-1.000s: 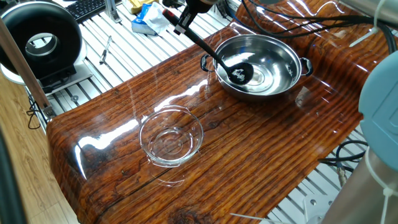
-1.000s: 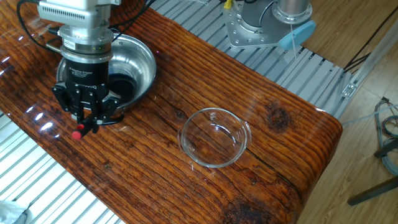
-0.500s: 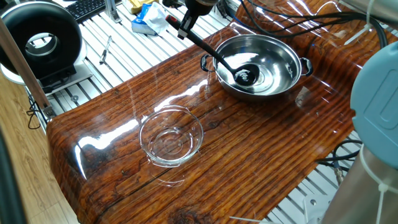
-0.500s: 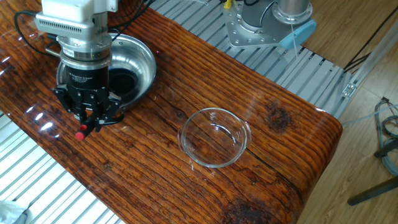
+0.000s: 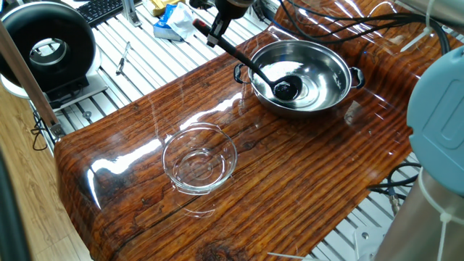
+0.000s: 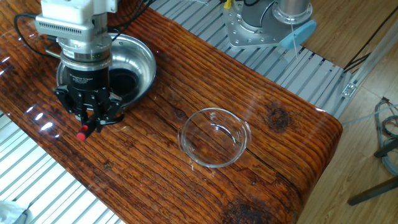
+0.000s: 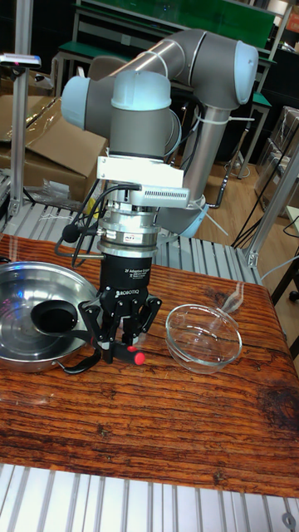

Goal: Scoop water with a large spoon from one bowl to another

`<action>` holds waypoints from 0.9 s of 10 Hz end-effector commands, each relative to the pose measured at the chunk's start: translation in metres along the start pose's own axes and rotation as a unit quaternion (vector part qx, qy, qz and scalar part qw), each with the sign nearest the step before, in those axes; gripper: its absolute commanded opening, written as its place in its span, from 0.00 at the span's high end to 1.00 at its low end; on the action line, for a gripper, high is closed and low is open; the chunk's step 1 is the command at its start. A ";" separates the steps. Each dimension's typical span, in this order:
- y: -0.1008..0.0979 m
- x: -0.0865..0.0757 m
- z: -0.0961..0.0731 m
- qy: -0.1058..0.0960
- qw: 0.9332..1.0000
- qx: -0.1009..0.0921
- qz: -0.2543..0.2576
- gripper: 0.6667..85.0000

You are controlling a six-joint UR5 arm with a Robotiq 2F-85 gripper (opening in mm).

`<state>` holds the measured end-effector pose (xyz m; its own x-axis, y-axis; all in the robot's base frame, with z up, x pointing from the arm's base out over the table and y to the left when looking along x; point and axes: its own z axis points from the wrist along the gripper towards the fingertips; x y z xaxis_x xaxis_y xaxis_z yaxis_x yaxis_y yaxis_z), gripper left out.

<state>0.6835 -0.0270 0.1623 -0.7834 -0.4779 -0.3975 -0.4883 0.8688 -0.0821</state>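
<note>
The gripper is hanging over the near edge of the steel bowl, and its fingers are closing tightly on the upper end of the black ladle, just below the small red mark at the handle's tip. The handle is slanting down from the fingers over the bowl's rim, and the ladle's round cup is sitting low inside the steel bowl, near its middle. Water is hard to make out in the steel bowl; only glints are showing on the shiny metal around the cup. The steel bowl is resting on the glossy wooden worktop, one of its black side handles pointing toward the glass bowl. The glass bowl is standing upright on the worktop well apart from the steel bowl, and whether it is holding any water cannot be told. Beyond the worktop, a keyboard and a blue-and-white packet are lying on the slatted metal surface.
</note>
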 end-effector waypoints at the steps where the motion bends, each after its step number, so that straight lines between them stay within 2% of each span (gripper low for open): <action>1: -0.001 -0.003 -0.001 -0.006 1.000 -0.002 0.012 1.00; 3: -0.006 0.003 -0.001 0.006 1.000 0.009 0.014 1.00; 4: -0.007 0.003 -0.001 0.005 1.000 0.011 0.014 1.00; 6: -0.006 0.002 -0.001 0.004 1.000 0.008 0.016 1.00; 9: -0.007 0.010 -0.001 0.019 1.000 0.012 0.020 1.00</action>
<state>0.6812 -0.0355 0.1603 -0.8054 -0.4589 -0.3752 -0.4593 0.8832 -0.0945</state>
